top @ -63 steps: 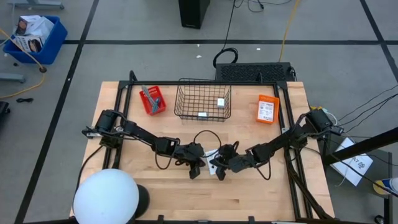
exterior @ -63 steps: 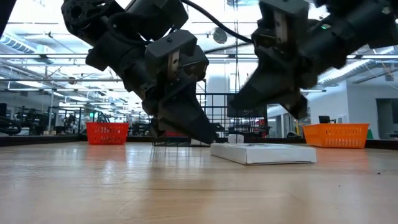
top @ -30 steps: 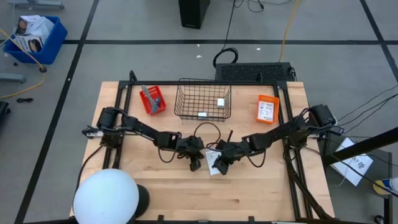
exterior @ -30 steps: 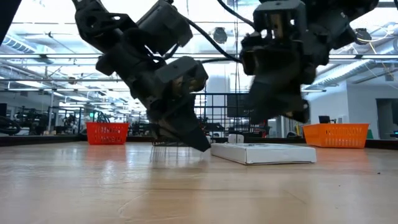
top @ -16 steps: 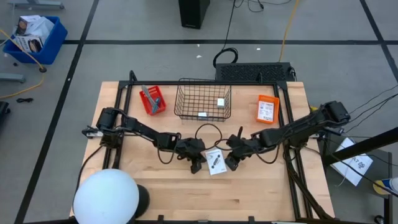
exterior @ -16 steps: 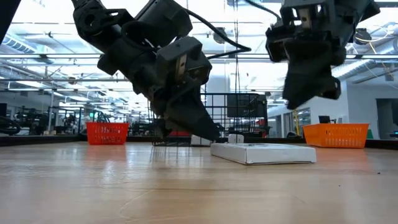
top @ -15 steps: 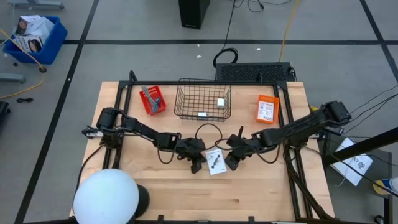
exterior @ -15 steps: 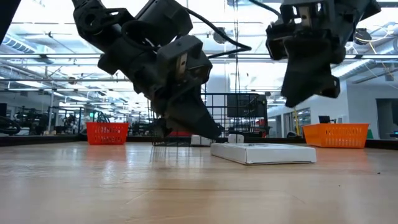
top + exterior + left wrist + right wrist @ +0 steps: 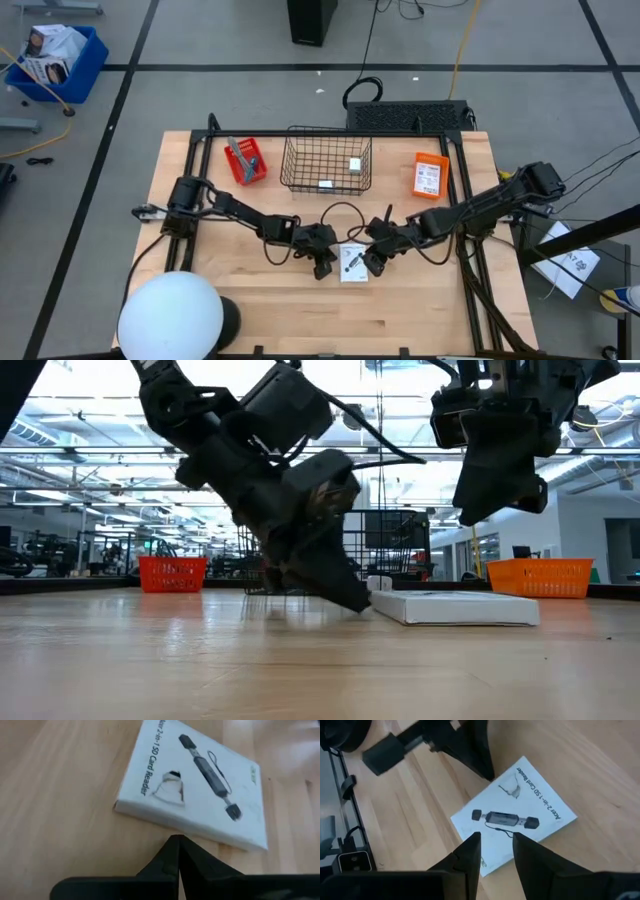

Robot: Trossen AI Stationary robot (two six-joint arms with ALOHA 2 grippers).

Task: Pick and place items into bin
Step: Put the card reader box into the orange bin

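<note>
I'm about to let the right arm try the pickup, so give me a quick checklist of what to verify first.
1. White packet lies flat on the table: ok.
2. Right gripper above the packet, fingers apart: ok.
3. Left gripper shut, tip at the packet's edge, possibly in the way: not ok.
4. Wire basket upright, top unobstructed: ok.
5. Packet edge raised enough to grasp: not ok.
</note>
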